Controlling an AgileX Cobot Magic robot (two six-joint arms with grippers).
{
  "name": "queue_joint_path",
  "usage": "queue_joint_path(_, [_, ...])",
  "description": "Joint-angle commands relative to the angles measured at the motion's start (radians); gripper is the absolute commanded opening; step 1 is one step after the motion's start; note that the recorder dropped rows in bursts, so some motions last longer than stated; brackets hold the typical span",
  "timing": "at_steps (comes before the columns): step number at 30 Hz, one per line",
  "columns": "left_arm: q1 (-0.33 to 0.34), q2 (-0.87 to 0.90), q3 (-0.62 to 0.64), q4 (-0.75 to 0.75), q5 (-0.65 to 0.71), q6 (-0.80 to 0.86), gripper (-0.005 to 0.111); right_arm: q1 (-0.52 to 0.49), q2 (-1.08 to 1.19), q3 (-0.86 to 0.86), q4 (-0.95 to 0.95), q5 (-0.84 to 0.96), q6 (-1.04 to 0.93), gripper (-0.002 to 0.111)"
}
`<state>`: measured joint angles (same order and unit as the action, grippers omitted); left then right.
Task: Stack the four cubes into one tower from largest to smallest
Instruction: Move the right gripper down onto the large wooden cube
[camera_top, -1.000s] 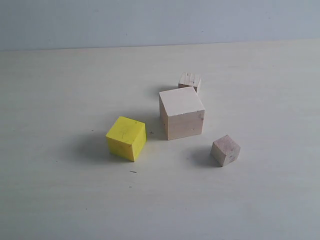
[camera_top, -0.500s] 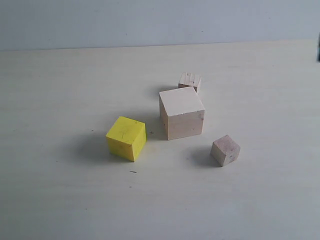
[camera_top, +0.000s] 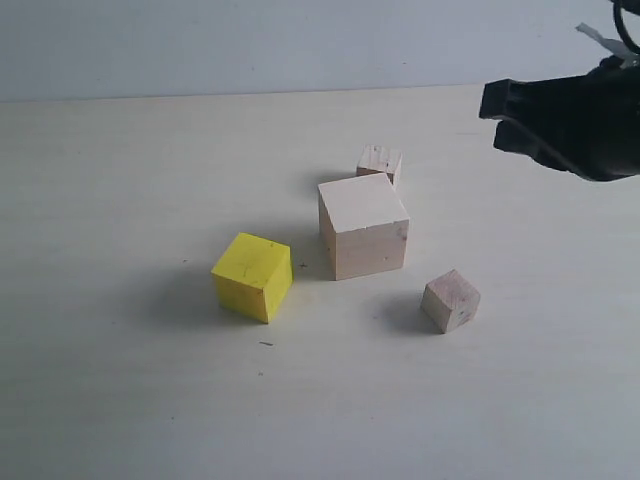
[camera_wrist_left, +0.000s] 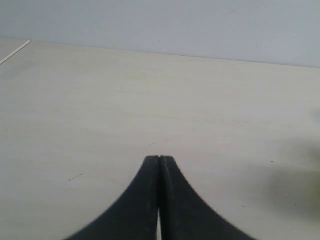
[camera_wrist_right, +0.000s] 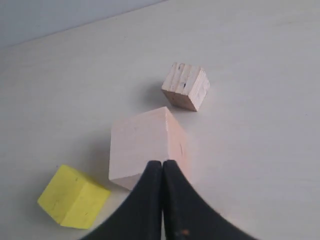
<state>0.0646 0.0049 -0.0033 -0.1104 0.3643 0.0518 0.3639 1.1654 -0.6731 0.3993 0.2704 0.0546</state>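
Cubes haven't moved in the last second, all four sit singly on the table (camera_top: 120, 400), nothing stacked. Near to far:
- near small cube (camera_top: 451, 300), right of centre, well apart from the rest
- yellow cube (camera_top: 252, 276), left, near the big one but with a gap
- large pale cube (camera_top: 363, 226), centre, the base of the tower
- far small cube (camera_top: 380, 162), just behind the big one; can't tell if they touch

What changed: the right gripper (camera_top: 497, 120) has come into the exterior view at the far right, above the table and well apart from every cube. Only a sliver of it was in frame half a second ago.

My read: task is at zero and this is the first approach. The base is already down, so yellow should go next. The jaws need to part before any pick.

View differences:
- Right wrist view: fingers pressed together, nothing between them, tips in line with the large pale cube. It also shows yellow and the far small cube, but not the near small cube; only the exterior view has that one.
- Left wrist view: left gripper (camera_wrist_left: 159, 160) pressed together too, empty, over bare table. This arm isn't in the exterior view at all. There's a blurred yellowish smear (camera_wrist_left: 300, 190) at the frame edge, can't tell what it is.
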Motion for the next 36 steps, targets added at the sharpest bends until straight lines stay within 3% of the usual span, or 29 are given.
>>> queue_joint_path(1, [-0.005,-0.005,0.003,-0.003,-0.009,0.003,0.000,0.003,0.080,-0.014,-0.024,-0.063,-0.075,0.000])
queue_joint_path(11, [-0.005,-0.005,0.003,-0.003,-0.009,0.003,0.000,0.003,0.376,-0.143,-0.050,0.024,-0.219,0.000])
queue_joint_path(25, [-0.005,-0.005,0.003,-0.003,-0.009,0.003,0.000,0.003,0.709,-0.359,-0.054,0.135,-0.201,0.000])
queue_joint_path(36, [-0.005,-0.005,0.003,-0.003,-0.009,0.003,0.000,0.066,0.769,-0.499,0.156,0.224,-0.320,0.000])
